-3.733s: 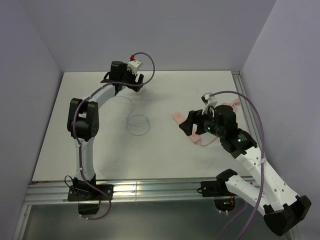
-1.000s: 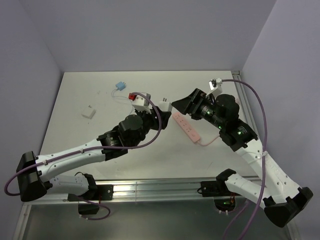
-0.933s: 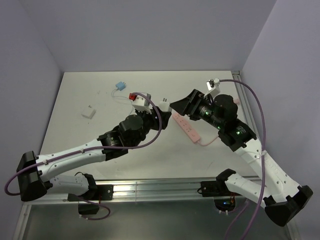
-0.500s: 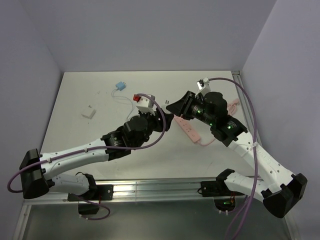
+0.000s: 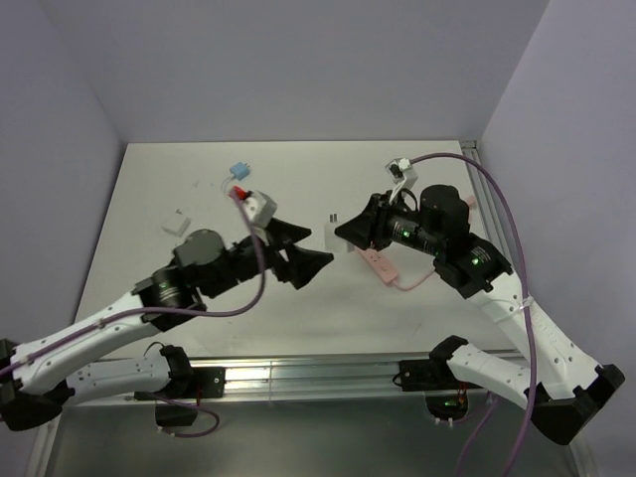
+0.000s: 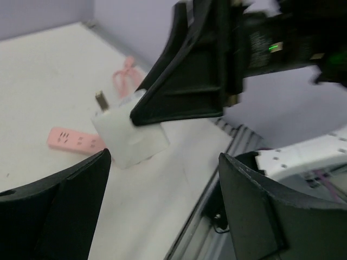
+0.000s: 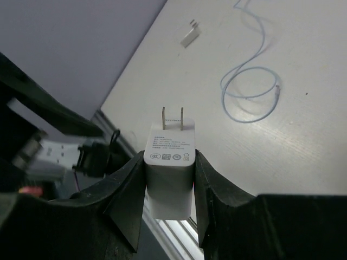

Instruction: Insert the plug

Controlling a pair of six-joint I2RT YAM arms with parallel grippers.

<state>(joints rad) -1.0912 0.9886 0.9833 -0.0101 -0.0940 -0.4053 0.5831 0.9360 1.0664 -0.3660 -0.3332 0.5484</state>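
The plug (image 7: 169, 172) is held aloft over the middle of the worktop. It is clamped across its white body by the right gripper (image 7: 169, 158), with the prongs pointed up. The pink strip (image 5: 381, 264) lies flat just below and behind that gripper, its long axis slanted toward the near right corner and its sockets facing up. A downward turn of the prongs is judged necessary before insertion. The left gripper (image 5: 318, 245) is spread wide and empty, just apart from the plug and farther from the strip.
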